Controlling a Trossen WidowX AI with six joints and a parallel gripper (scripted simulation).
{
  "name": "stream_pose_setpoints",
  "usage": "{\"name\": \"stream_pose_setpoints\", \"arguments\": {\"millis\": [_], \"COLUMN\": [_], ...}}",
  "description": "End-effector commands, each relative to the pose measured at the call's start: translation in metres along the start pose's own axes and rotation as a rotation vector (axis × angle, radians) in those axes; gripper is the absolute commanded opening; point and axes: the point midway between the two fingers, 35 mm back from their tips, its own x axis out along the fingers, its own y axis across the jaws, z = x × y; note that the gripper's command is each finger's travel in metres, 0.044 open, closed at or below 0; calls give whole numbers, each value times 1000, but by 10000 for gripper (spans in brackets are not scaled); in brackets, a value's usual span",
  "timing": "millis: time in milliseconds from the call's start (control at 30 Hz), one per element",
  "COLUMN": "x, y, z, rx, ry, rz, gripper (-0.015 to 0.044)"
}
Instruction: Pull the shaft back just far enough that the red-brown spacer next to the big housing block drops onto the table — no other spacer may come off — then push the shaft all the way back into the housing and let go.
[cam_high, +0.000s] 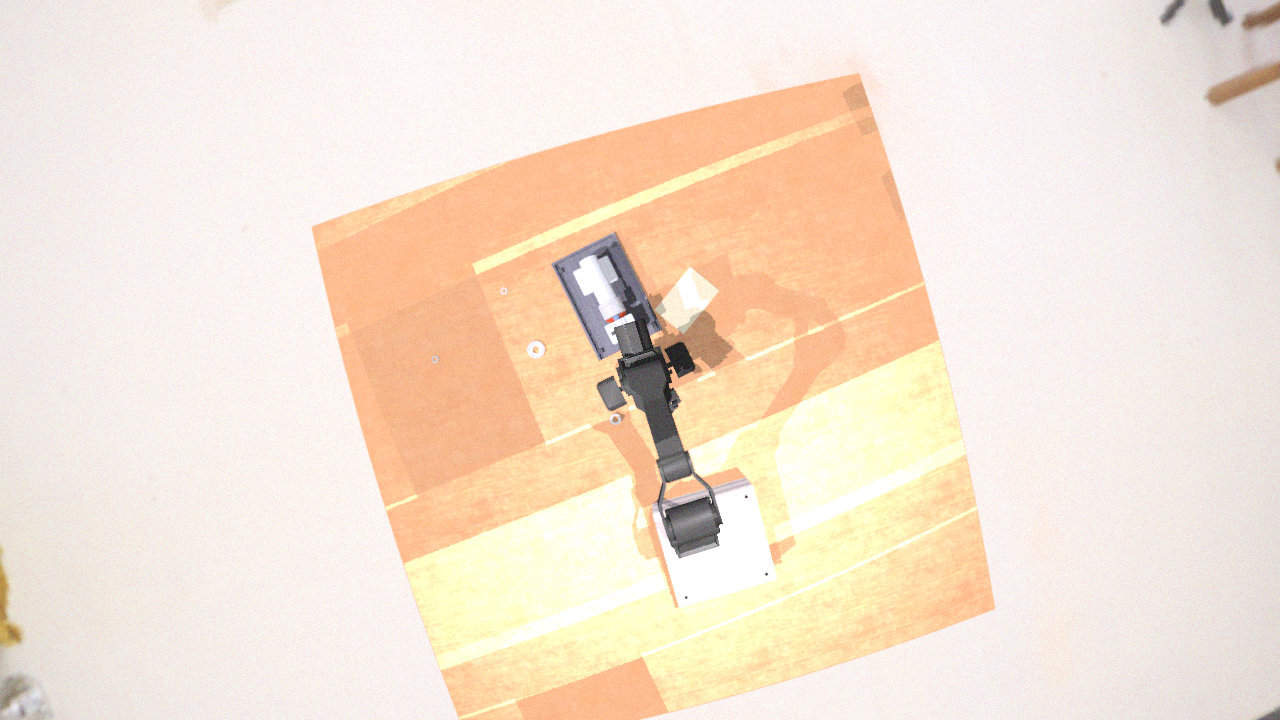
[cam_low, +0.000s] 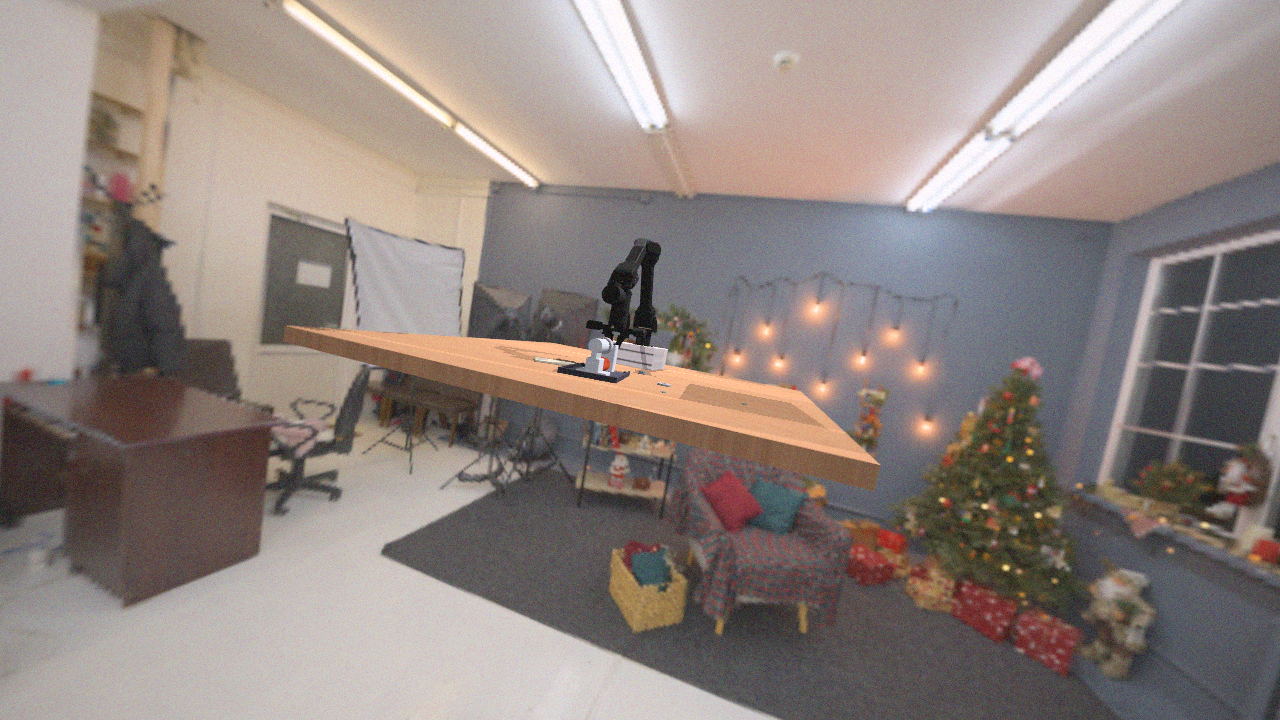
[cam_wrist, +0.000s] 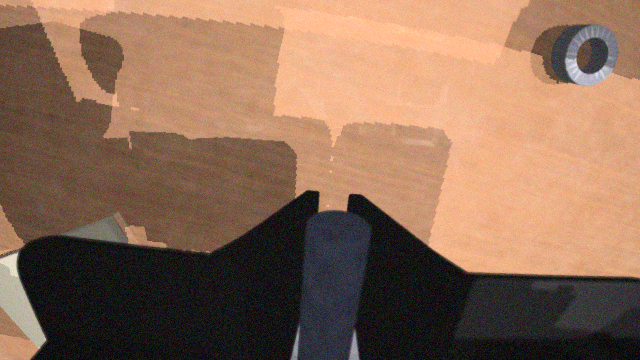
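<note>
My gripper (cam_wrist: 332, 205) (cam_high: 631, 334) is shut on the dark blue-grey shaft (cam_wrist: 335, 285), whose round end shows between the fingers in the wrist view. The white housing block (cam_high: 593, 277) (cam_low: 594, 360) stands on the dark base tray (cam_high: 576, 313) (cam_low: 571, 368). The red-brown spacer (cam_high: 612, 320) (cam_low: 605, 364) shows as a narrow red band between the housing and the white support near my fingers. It appears to be up at shaft height, not on the table. The arm hides part of the shaft and the support. Whether other spacers sit on the shaft cannot be told.
A pale flat block (cam_high: 686, 300) (cam_wrist: 15, 287) lies right of the tray. A white ring (cam_high: 529, 349) lies left of it. A grey ring (cam_wrist: 572, 56) lies on the table in the wrist view. Two tiny rings lie farther left. The robot's white base plate (cam_high: 729, 559) is behind.
</note>
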Motion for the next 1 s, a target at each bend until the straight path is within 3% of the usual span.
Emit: {"name": "stream_pose_setpoints", "arguments": {"millis": [0,967], "x": [-2,-2], "y": [0,0], "z": [-5,-13], "rx": [0,0], "ry": [11,12], "rz": [0,0], "gripper": [0,0]}}
